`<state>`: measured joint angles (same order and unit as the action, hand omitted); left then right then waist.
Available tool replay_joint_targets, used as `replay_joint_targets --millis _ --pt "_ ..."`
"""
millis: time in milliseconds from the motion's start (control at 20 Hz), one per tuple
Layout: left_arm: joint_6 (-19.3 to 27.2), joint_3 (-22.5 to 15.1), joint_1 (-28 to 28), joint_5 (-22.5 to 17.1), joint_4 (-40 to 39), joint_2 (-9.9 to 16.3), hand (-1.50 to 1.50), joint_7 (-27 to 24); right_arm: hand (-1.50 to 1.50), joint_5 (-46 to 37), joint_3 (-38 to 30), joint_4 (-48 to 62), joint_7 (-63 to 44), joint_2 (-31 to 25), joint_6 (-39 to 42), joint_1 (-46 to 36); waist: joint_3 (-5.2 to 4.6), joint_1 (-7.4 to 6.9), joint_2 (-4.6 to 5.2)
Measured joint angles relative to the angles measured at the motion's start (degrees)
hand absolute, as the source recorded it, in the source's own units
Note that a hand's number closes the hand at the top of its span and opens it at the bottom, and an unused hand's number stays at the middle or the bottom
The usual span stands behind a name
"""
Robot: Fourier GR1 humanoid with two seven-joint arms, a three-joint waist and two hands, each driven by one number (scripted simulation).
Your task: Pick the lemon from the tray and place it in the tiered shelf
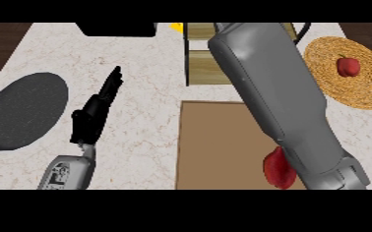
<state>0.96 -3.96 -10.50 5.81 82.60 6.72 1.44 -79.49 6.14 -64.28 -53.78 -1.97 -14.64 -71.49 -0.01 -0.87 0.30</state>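
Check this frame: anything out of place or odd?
Nothing spilled or damaged. One oddity: no lemon shows on the brown tray; only a red item lies there, partly under the right forearm. A similar red item sits on the woven mat. The left hand rests open.

Dark round mat (29, 110) at left, red fruit (348, 67) on woven mat (327, 86)

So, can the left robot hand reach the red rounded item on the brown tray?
Probably not: the grey right forearm covers part of the red rounded item, across the brown tray from the left robot hand.
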Motion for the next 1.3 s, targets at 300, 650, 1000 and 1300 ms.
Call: replay_joint_targets --millis 300,650,1000,1300 --pt "0.1 -0.3 0.4 0.4 -0.4 -0.7 0.00 -0.6 1.50 5.3 -4.9 0.5 5.7 0.3 -11.7 2.2 0.02 0.03 -0.01" --pt "-0.6 0.8 -0.4 0.4 -1.5 -0.3 0.00 -1.1 1.50 10.2 -8.5 5.4 12.6 -1.2 -18.3 3.0 0.00 0.18 -0.10" --pt "-0.7 1.1 -0.3 0.4 -1.0 -0.3 0.00 -0.2 -1.50 1.8 -9.7 8.5 4.5 -4.4 -15.9 5.0 -0.04 0.77 -0.35" --pt "0.1 0.4 0.8 1.2 1.2 -1.2 0.00 1.2 -1.50 0.2 -10.3 3.4 1.8 -3.4 -15.1 8.0 0.00 0.80 -0.42"
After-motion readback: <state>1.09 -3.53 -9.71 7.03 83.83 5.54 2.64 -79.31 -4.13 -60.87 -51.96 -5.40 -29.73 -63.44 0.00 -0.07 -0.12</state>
